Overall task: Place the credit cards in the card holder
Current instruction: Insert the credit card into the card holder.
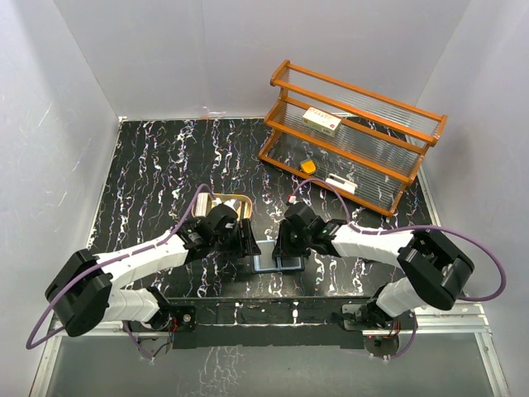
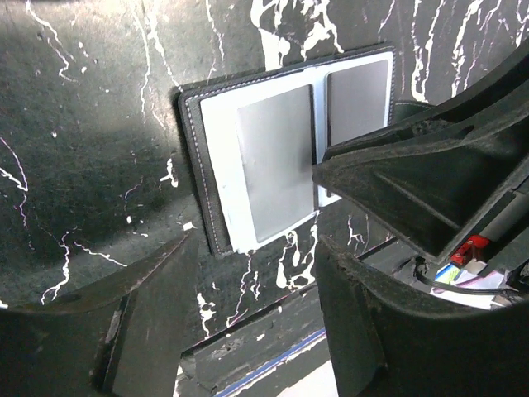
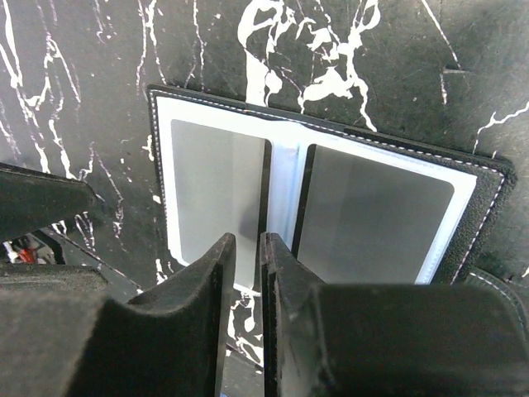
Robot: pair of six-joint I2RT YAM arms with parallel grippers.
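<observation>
Risk, as a judgement: small black bifold card holder with a pale blue-grey inside (image 3: 285,165) lies open and flat close to the near edge of the black white-veined tabletop (image 1: 149,165). Nothing pins it down, so a pull at its centre fold could slide it toward that edge or fold one half over. Second risk: the two tools crowd the same spot, and a sideways move by either could knock the other. Right gripper (image 3: 246,248) comes in low from the right, tips over the near end of the fold. Its jaws are narrow, with only a slit between them; cannot tell whether they pinch anything. Left gripper (image 2: 256,248) reaches in from the left, tilted down over the holder's near left corner, jaws wide with nothing between them. Each half of the holder shows a grey rectangular panel (image 3: 372,215); cannot tell whether these are seated credit cards or bare pockets, and no loose card is visible. Just behind the left tool sits a tan oval tray (image 1: 240,198), contents unclear. Far right stands an orange-brown wooden slatted rack (image 1: 355,132) holding a white-and-red box (image 1: 321,121)
</observation>
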